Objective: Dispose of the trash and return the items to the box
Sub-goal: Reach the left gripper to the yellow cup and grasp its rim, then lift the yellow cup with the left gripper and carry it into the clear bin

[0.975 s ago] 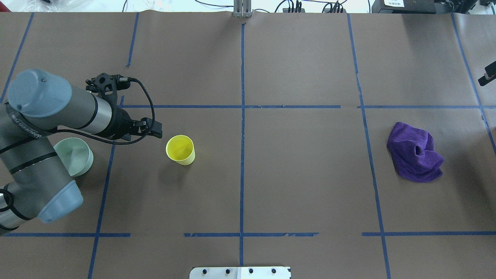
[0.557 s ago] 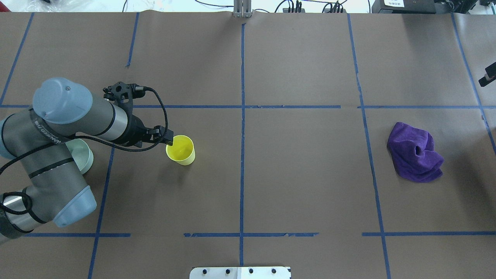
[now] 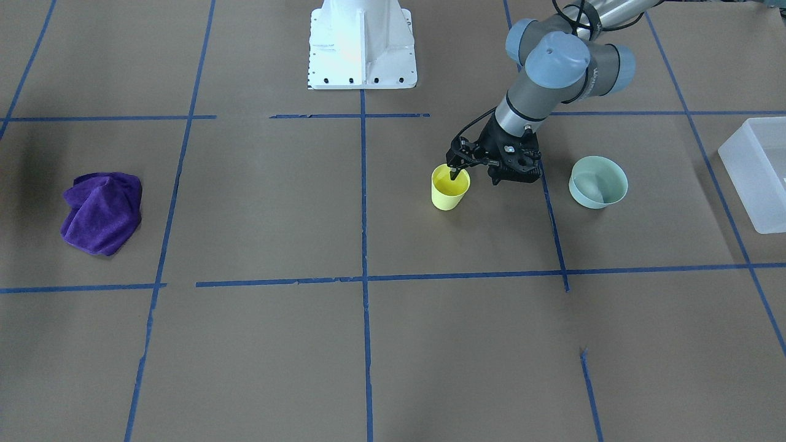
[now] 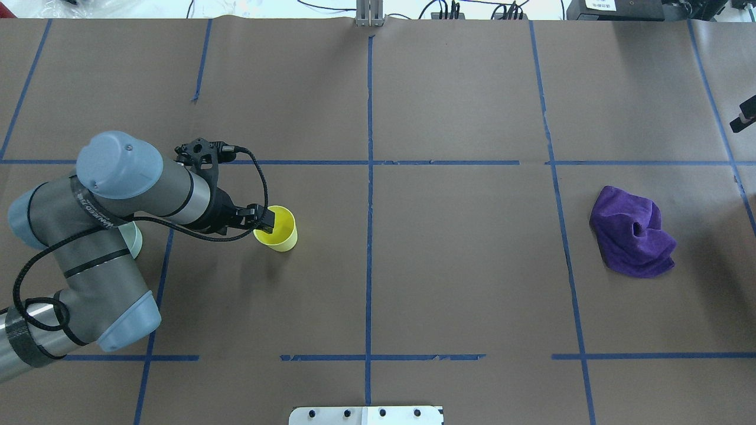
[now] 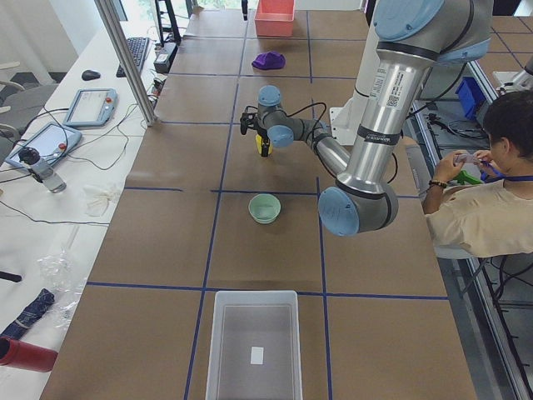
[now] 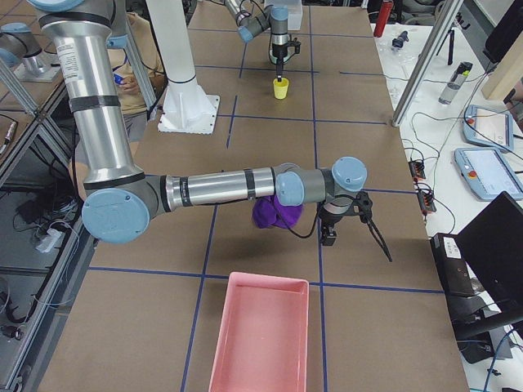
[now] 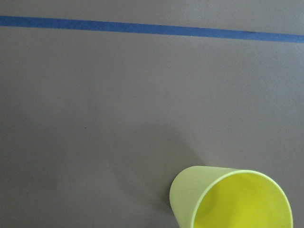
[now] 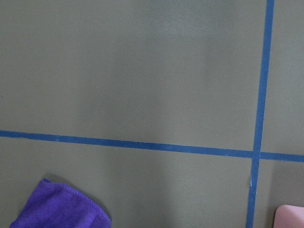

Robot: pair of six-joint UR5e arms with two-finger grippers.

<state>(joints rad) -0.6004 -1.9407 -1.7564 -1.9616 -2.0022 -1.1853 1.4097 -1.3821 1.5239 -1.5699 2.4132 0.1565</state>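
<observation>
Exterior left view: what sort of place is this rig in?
Likely a robotics lab: paper-covered table gridded with blue tape, teach pendants on the side bench, and a seated operator.

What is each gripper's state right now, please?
Left gripper: at the yellow cup rim; open.
Right gripper: open or shut cannot be told.

The brown-papered table [image 4: 460,265], gridded with blue tape, carries a yellow cup [image 4: 282,233] directly beneath the left gripper [image 4: 267,219]. A mint bowl [image 3: 608,195] stands near, beside the gripper. A translucent box [image 3: 740,184] lies farther that way, and a purple cloth [image 4: 632,233] lies well apart on the opposite side.
</observation>
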